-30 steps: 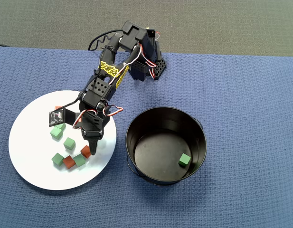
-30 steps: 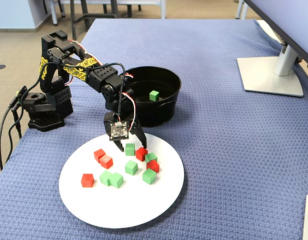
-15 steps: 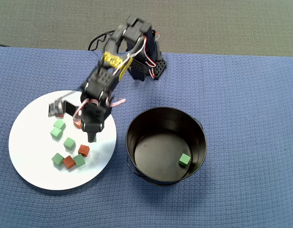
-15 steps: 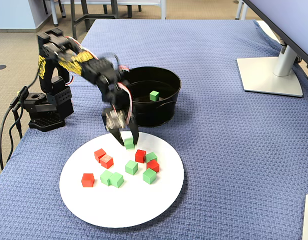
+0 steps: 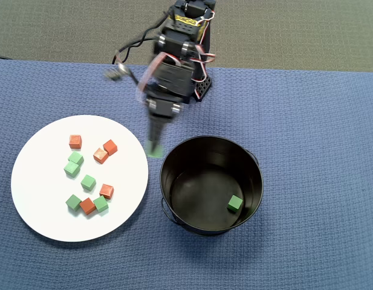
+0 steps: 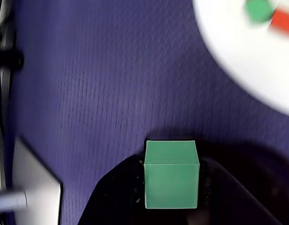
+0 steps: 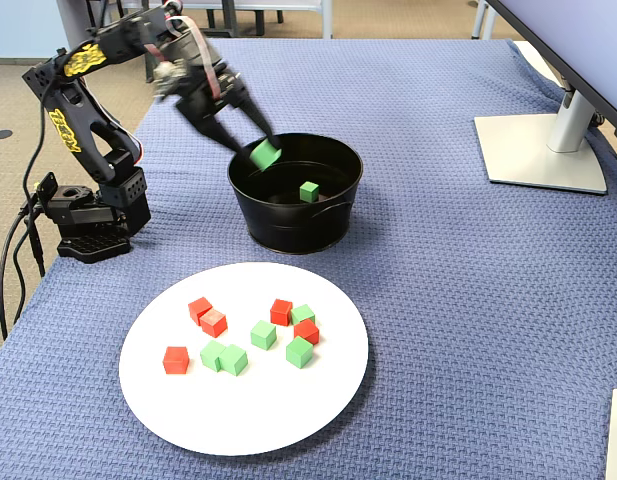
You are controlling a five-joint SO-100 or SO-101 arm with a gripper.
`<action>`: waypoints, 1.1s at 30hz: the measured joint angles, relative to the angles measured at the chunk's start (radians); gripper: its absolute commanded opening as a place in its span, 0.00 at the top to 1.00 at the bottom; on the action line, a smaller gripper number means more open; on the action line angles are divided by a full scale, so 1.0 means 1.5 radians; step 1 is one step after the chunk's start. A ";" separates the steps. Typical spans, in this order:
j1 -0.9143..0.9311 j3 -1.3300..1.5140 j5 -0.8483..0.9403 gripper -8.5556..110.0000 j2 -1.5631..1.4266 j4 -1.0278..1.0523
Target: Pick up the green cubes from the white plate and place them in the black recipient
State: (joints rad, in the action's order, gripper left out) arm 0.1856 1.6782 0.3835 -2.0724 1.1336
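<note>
Jaws clamped on green cube [image 6: 171, 174] | gripper [image 7: 264, 153] lifted for pot rim [image 7: 288, 139] just ahead

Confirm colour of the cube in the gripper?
Green cube, clearest in the wrist view.

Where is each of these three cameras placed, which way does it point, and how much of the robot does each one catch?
Overhead view: hangs above, looking straight down on the large white round plate, the glossy black metal pot and the whole arm.
Wrist view: rides on the arm, facing past the gripper; only the dark fingers show, clamping a small green cube.
Fixed view: stands beyond the plate, looking obliquely at the arm's base and pot.
Shared: all three show the held cube and the plate.
</note>
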 measured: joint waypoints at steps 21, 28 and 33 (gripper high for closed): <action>0.146 0.004 0.145 0.57 0.080 0.030; 0.333 0.034 0.179 0.58 0.219 -0.105; 0.338 0.009 0.171 0.58 0.311 -0.112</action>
State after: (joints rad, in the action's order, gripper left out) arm 0.6934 1.6920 0.6397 -1.6061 0.9649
